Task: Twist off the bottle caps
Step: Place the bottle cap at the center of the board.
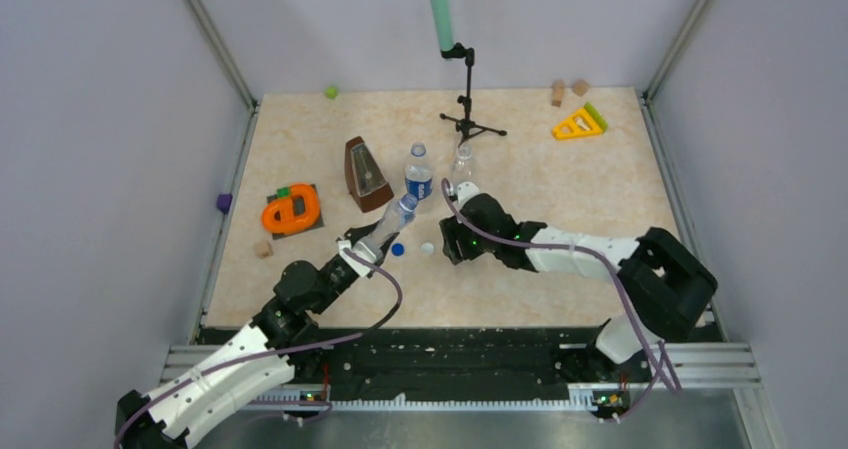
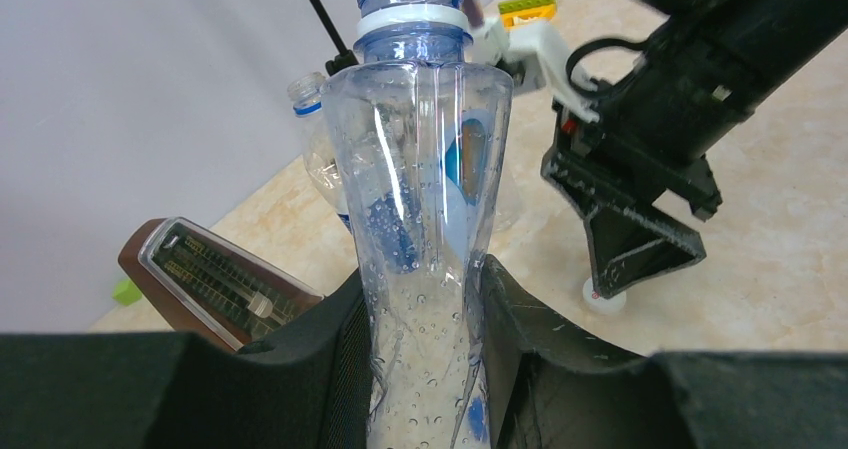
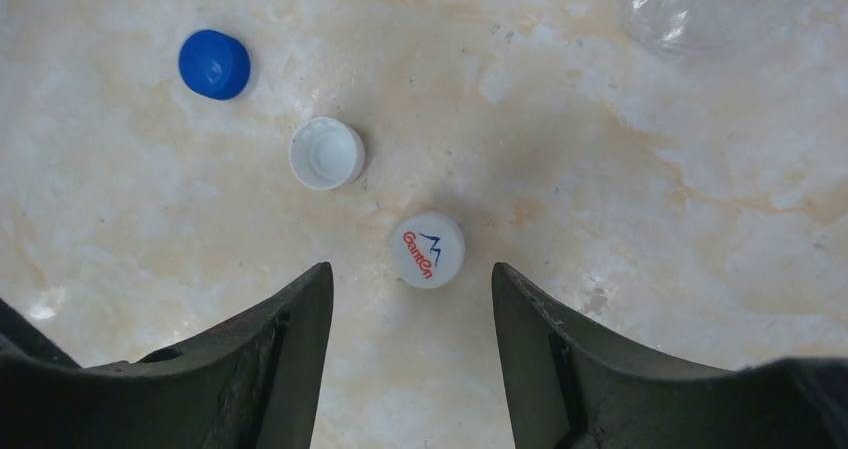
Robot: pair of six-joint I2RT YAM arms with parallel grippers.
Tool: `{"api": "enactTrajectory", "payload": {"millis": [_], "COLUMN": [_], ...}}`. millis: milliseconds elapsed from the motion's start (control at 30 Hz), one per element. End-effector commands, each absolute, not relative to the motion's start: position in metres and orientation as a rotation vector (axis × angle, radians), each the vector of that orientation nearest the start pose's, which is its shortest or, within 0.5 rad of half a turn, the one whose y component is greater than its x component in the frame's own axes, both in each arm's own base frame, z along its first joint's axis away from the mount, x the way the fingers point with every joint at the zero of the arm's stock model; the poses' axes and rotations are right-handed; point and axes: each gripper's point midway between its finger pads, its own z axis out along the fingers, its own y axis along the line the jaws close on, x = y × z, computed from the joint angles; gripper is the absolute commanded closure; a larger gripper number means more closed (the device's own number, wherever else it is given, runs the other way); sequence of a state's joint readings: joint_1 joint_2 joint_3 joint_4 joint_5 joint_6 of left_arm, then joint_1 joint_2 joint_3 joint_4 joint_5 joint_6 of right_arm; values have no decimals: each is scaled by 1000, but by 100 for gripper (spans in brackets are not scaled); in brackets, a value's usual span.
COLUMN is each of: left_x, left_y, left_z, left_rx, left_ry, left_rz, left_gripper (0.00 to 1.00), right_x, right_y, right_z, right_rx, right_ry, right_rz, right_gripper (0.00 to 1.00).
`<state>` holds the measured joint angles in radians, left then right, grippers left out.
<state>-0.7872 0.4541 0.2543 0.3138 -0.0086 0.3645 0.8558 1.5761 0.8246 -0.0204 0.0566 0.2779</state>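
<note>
Left pincer [image 2: 425, 284], nearest the lens: black fingers clamped on the waist of the bluish clear plastic bottle [image 2: 420, 149], which is tilted, its bare threaded neck pointing far and right, no cap on it. Right pincer [image 3: 410, 269]: fingers apart, pointing down, straddling the white printed plastic cap [image 3: 428, 249] that lies free on the marbled beige surface [image 3: 650, 219]. To its left lie the white plastic cap lying hollow side up [image 3: 327, 153] and the dark blue plastic cap [image 3: 214, 64]. Judgement: with three caps down, the unscrewing looks finished and the step in hand is withdrawal. Lift the right pincer straight up so neither finger nudges the printed cap; grip the bottle firmly until it stands upright on a bare patch away from the caps. Pose: left arm reaches diagonally far-right from the near left; right arm folds at the elbow, its forearm running left, its wrist turned downward.
</note>
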Motion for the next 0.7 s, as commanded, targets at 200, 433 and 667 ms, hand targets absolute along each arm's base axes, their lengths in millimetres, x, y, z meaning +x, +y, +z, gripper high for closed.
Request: {"api": "enactTrajectory", "payload": {"millis": [200,433,667], "left_x": [216,194,173], "left_y": [-195,-222,-252], "left_z": [233,228,221], "left_rx": [789,968,1132], "left_ry": [1227,1129,1065], "left_rz": [-344,-463,-613], "left_gripper": [100,100,100], "right_x": [244,193,177], "right_y": [289,286,295], "right_z": [194,293,300], "right_rx": [-418,-378,-429], "right_ry": [1909,1556,1549], "right_rz": [774,1176,1276], "right_gripper": [41,38,34]}}
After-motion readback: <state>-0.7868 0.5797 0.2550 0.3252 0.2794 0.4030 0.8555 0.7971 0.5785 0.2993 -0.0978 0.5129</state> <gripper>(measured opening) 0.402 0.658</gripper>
